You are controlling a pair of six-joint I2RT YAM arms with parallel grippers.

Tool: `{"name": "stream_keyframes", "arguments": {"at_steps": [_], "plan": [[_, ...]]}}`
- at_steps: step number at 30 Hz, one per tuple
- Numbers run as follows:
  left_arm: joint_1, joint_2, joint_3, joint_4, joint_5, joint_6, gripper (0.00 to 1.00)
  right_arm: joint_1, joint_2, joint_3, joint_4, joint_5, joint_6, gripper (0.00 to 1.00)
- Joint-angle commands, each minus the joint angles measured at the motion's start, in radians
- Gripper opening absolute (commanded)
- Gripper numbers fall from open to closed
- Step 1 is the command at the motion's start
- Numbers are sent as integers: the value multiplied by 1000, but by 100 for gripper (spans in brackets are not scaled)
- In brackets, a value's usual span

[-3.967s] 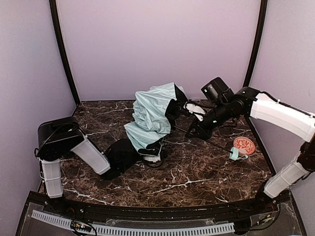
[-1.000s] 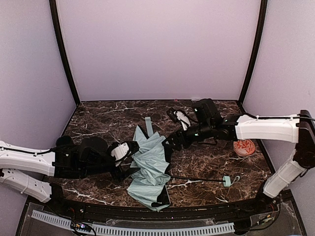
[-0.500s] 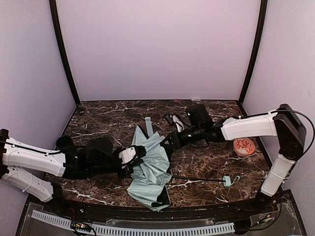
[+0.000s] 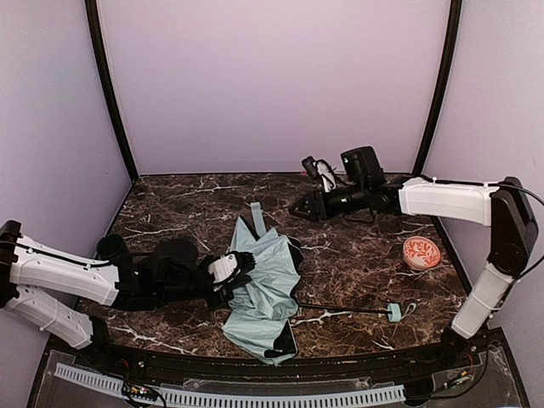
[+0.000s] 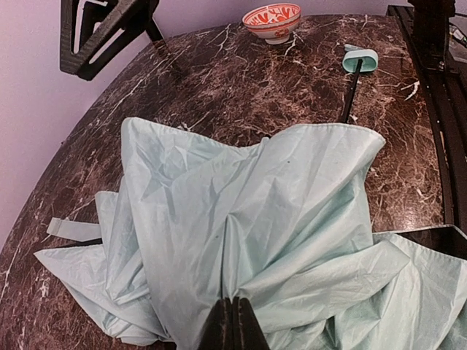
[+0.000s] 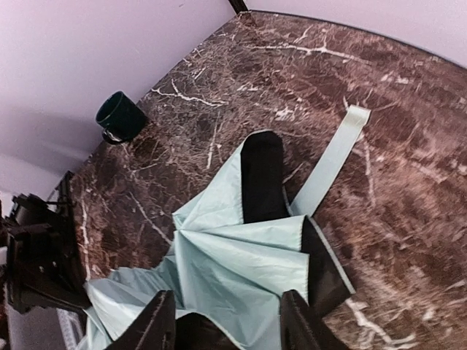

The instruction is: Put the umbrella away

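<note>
Clamped left claw [image 5: 233, 325] tight on a fold of the umbrella [image 4: 265, 293], slumped flat on the table [image 4: 365, 268] between the arms, and drew right claw [image 6: 227, 321] up and away, spread and empty, likely to regrip elsewhere before bundling

Soft, even light falls from above, and the lilac walls [image 4: 272, 85] look bright and flat. The dark marble table [image 4: 365, 263] carries a faint sheen, with pale, diffuse shadows beneath the arms. The top view is sharp, though its black corner posts [image 4: 106, 85] bow slightly. In the left wrist view the umbrella [image 5: 248, 233] is crisp and the bowl [image 5: 271, 16] softer. The right wrist view is hazier: the right gripper [image 6: 228, 306] blurs at the bottom edge, and a grey shadow lies behind the mug [image 6: 119, 117].
</note>
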Motion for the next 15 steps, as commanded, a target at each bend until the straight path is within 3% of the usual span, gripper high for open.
{"name": "stream_keyframes", "arguments": {"at_steps": [1,5,8,10,15], "plan": [[-3,7,-14,7,-52,-26,0,-8,-91,-19,-114,95,-5,55],[-2,-3,-30,25,-50,-34,3,63,-320,-248,-112,174,88,61],[-2,-28,-29,17,-49,-37,37,179,-383,-380,-8,116,210,68],[-2,-59,-6,-37,-56,-56,52,243,-392,-432,70,67,273,75],[-6,-188,22,-232,-36,-172,62,339,-391,-509,130,72,265,73]]}}
